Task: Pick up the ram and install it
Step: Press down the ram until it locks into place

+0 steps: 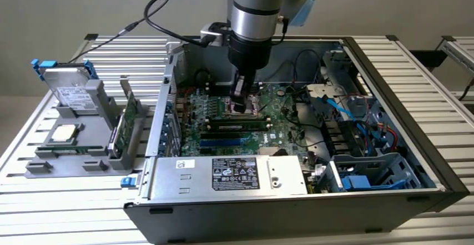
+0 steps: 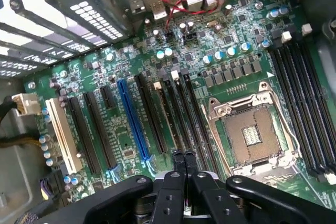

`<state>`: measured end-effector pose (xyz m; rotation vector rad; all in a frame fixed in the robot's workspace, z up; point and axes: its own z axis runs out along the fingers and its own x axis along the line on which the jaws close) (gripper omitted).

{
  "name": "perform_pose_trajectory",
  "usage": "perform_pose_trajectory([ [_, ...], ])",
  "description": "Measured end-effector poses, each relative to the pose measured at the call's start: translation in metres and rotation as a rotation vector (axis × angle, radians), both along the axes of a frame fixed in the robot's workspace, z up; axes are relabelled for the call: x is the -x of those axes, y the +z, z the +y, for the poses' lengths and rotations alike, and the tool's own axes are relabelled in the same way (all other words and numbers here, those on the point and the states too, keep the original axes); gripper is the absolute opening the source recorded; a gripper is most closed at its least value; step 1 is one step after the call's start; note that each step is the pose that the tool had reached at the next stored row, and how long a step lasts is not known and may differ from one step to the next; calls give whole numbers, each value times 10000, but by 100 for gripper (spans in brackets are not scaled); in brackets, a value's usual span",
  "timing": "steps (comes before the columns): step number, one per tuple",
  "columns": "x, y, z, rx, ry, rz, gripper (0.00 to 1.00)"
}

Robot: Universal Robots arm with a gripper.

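Closed, empty claw (image 2: 183, 157) above motherboard (image 2: 157, 93), ram (image 1: 237, 126) seated just beside.

- one open computer case (image 1: 414, 161)
- one motherboard (image 2: 210, 66)
- one CPU socket (image 2: 252, 135)
- one blue slot (image 2: 134, 121)
- one power supply (image 1: 237, 174)
- one hard drive (image 1: 70, 92)

**Little legible here, sorry**

You won't get any readable text out of this one except "DELL" on the motherboard. The white-and-black label (image 1: 235, 174) on the power supply (image 1: 226, 176) near the front has print and symbols, but it's too small to make out. Same for the hard drive's sticker (image 1: 72, 96).
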<state>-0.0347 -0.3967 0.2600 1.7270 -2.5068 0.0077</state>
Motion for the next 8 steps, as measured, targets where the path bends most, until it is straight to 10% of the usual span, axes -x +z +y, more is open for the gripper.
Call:
perform_pose_trajectory([
  [8, 0, 0, 0, 0, -1365, -2, 10],
])
